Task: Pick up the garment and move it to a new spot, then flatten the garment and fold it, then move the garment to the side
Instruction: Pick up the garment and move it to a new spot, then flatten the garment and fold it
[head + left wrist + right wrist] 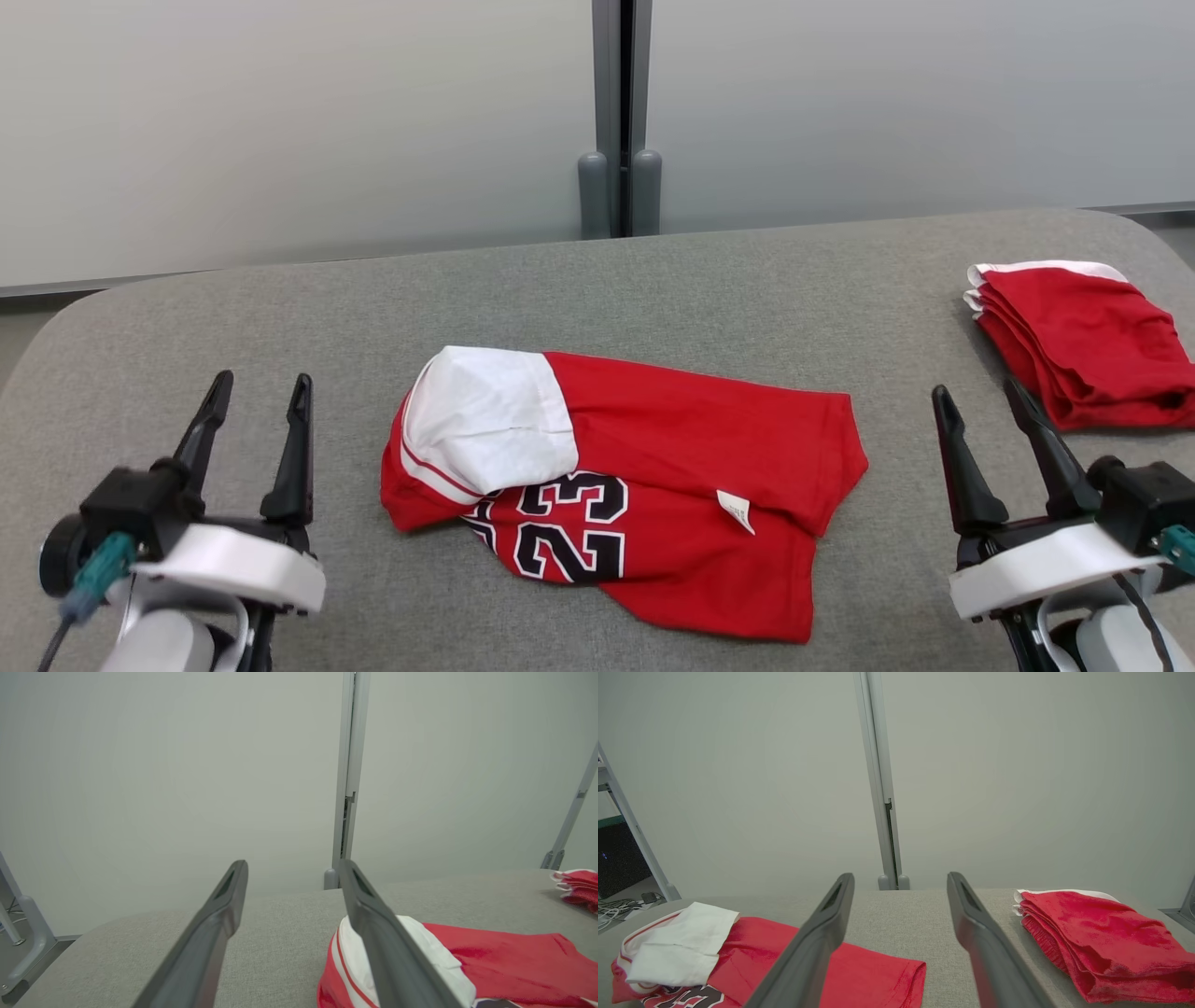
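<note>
Across the head view, the garment (691, 439) is being seen rumpled mid-surface (280, 308), its white panel (485, 420) flopped over the number, so flattening is judged not yet done. Both the left end effector (263, 392) and right end effector (976, 390) are being held open and empty either side, probably to take both edges. A folded red pile (1083, 345) is being stored far right, well apart.

Left wrist view: the open left end effector (292, 865) is being aimed past the garment's (514, 961) white end.

Right wrist view: the open right end effector (900, 877) is being pointed between garment (859, 966) and pile (1087, 933).
</note>
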Tool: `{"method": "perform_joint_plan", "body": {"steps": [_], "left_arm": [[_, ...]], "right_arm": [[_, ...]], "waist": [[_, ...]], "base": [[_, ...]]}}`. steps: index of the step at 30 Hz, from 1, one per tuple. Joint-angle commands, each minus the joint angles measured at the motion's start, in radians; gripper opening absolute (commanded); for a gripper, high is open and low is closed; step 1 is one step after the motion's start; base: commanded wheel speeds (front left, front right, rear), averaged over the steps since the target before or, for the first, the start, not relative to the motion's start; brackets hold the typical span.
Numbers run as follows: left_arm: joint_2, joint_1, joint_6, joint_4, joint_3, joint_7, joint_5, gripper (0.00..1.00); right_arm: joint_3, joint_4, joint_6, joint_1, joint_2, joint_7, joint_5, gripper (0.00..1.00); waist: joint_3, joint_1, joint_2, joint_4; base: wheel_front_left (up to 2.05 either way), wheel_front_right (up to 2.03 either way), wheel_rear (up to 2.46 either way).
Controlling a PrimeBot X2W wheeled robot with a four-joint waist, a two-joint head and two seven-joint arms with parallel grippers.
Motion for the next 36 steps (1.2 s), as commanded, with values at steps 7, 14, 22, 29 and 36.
{"method": "perform_joint_plan", "body": {"steps": [7,14,22,29,36], "left_arm": [[-0.059,0.199,0.092,-0.264,0.073,0.0,0.06,1.0],[-0.117,0.278,0.102,-0.285,0.085,0.0,0.139,1.0],[-0.148,0.301,0.082,-0.272,0.113,0.0,0.183,1.0],[-0.164,0.291,0.055,-0.257,0.125,0.0,0.19,1.0],[-0.174,0.279,0.036,-0.243,0.118,0.0,0.198,1.0]], "right_arm": [[-0.051,0.002,0.0,0.075,0.018,-0.005,-0.002,1.0],[-0.058,0.01,0.0,0.116,0.027,-0.005,-0.009,1.0],[-0.065,0.0,0.0,0.123,0.02,-0.005,-0.019,1.0],[0.052,0.061,0.0,0.11,-0.004,0.107,0.02,1.0],[0.106,0.16,0.0,0.06,-0.001,0.291,0.076,1.0]], "waist": [[-0.007,0.0,-0.0001,0.016],[-0.014,0.0,-0.0001,0.019],[-0.023,0.0,-0.0001,0.018],[-0.025,0.0,-0.0001,0.036],[-0.022,0.0,-0.0001,0.081]], "base": [[0.0,0.0,0.0],[0.0,0.0,0.0],[0.0,0.0,0.0],[0.0,0.0,0.0],[0.0,0.0,0.0]]}}
